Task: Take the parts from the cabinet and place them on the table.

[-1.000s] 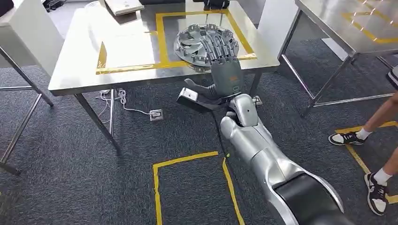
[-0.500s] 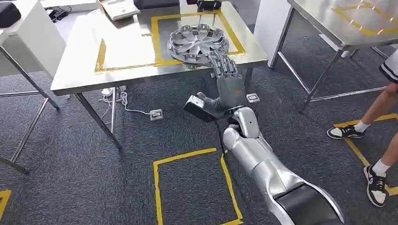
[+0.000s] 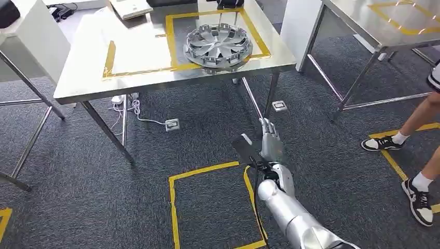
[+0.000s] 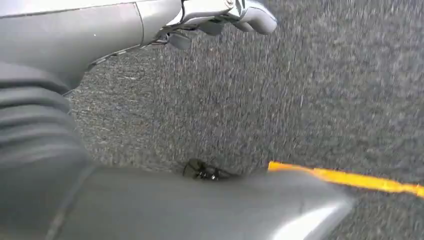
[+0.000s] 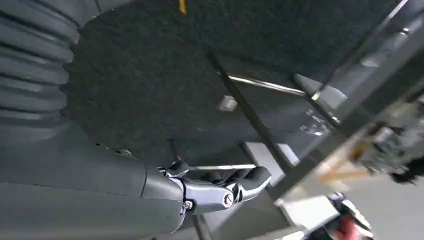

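The right hand (image 3: 271,143) hangs over the dark grey carpet floor (image 3: 78,197), fingers straight and slightly apart, holding nothing; the round silver plastic hubcap (image 3: 218,45) lies at 12 o'clock on the steel tabletop (image 3: 83,78), inside a yellow tape outline (image 3: 169,39); a person's legs (image 3: 420,124) stand at 3 o'clock; the left hand (image 4: 225,12) has extended, empty fingers.

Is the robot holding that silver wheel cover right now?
No. In the head view the wheel cover lies on the table inside the yellow tape, while the right hand hangs low over the carpet, holding nothing.
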